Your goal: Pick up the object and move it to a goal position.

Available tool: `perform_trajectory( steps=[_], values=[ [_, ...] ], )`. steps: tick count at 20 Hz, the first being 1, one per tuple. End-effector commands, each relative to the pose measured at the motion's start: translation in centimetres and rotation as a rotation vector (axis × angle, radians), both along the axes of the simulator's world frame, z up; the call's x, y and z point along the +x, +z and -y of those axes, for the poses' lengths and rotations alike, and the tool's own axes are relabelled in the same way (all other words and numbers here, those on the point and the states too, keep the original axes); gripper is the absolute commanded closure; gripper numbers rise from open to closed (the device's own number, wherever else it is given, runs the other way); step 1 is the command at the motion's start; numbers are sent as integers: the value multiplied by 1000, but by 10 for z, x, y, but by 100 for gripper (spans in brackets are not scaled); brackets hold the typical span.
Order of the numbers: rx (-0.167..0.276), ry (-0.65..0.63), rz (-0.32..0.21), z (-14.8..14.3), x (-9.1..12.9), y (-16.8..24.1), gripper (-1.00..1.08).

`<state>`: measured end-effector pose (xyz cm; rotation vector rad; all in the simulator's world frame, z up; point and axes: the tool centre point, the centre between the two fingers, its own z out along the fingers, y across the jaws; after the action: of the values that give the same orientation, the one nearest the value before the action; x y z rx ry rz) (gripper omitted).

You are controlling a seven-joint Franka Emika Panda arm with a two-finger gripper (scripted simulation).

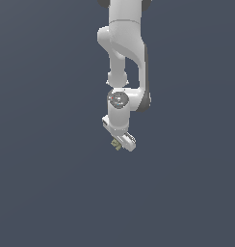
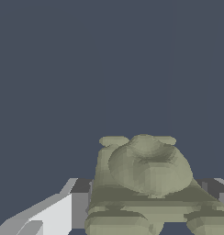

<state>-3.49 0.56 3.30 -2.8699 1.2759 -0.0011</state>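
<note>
The olive-tan object (image 1: 116,144) sits at the tip of the white gripper (image 1: 120,143), on the side toward the exterior view's left, against a plain dark grey-blue background. In the wrist view the object (image 2: 146,183) lies between the two fingers (image 2: 63,209), which flank it on either side and meet its flanks; the gripper is clamped on the object.

The object is lumpy and irregular. A rounded dome with a shallow dent forms its upper part. Flatter ledges and rounded lobes make up its base. Darker shaded patches mark the creases. It appears far smaller than the gripper in the exterior view.
</note>
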Motion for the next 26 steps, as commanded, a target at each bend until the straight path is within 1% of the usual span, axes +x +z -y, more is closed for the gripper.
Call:
perform_trajectory(
  steps=[1,7,13,19,26],
  values=[
    [0,0,0,0,0,0,108],
    [0,0,0,8,-1,12,108],
    [1,-1,0,27,-4,44,108],
    [2,-1,-1,59,-9,96,108],
    [1,-2,-1,105,-15,171,108]
  ],
)
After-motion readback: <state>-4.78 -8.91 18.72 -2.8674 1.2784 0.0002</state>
